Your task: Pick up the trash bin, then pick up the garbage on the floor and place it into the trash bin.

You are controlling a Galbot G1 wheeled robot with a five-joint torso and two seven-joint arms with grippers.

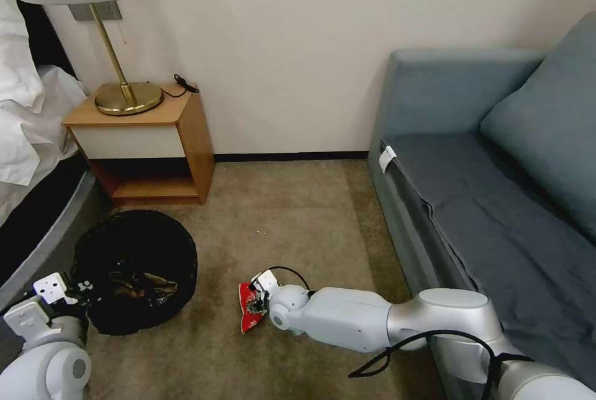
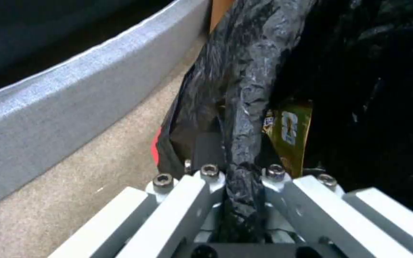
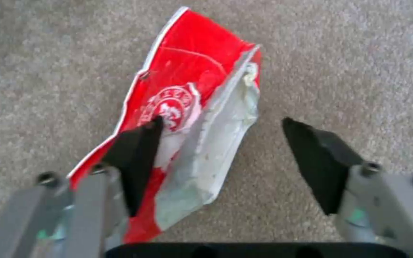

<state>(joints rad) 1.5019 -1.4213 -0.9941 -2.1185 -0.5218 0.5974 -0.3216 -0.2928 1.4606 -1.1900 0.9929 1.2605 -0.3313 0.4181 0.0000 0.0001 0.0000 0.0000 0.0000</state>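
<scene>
1. A blue-grey sofa [image 1: 496, 189] is seen along the right side of the room, and the edge of a bed [image 1: 31, 114] with white sheets is seen at the far left.
2. A wooden nightstand [image 1: 146, 145] is placed against the wall between them, and a brass lamp [image 1: 124, 92] is carried on its top.
3. The beige carpet [image 1: 292, 220] is spread over the floor in front of the robot.
4. The trash bin [image 1: 139, 266], lined with a crinkled black plastic bag [image 2: 245, 89], is found to the robot's left, near the bed and in front of the nightstand. Whether it rests on the carpet cannot be told.
5. The left hand [image 1: 71, 291] is clenched on the rim of the trash bin; in the left wrist view a fold of the bag is pinched between its fingers.
6. The right hand [image 1: 254, 300] is lowered to the carpet in the middle, well apart from the bin. Its fingers [image 3: 137, 150] are spread wide, and nothing is grasped.
7. The red snack packet [image 3: 187, 118] is lying flat on the carpet under the right hand; one dark fingertip is over its printed face, the other is over bare carpet beside it.
8. A gold-and-dark wrapper [image 2: 288, 136] is seen inside the bin, against the black bag.
</scene>
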